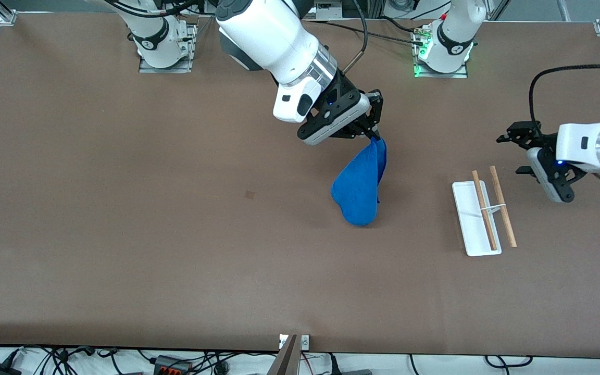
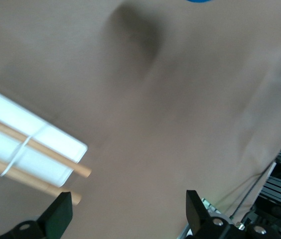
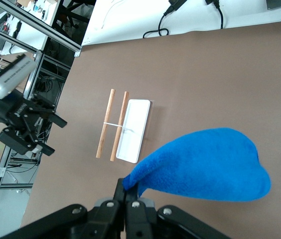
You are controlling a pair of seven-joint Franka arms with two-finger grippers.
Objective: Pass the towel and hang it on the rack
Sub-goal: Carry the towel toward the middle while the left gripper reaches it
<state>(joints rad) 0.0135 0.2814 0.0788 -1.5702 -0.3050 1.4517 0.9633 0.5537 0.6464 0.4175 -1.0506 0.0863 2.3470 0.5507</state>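
Note:
My right gripper is shut on one corner of the royal-blue towel, which hangs down from it over the middle of the table. The right wrist view shows the fingers pinched on that corner and the towel spreading away from them. The rack, with a white base and two light-wood rods, stands toward the left arm's end; it also shows in the right wrist view and the left wrist view. My left gripper is open and empty, beside the rack; its fingers stand wide apart in its own view.
The brown table is bare around the towel and rack. A small dark mark lies toward the right arm's end. Cables run along the table edge nearest the front camera.

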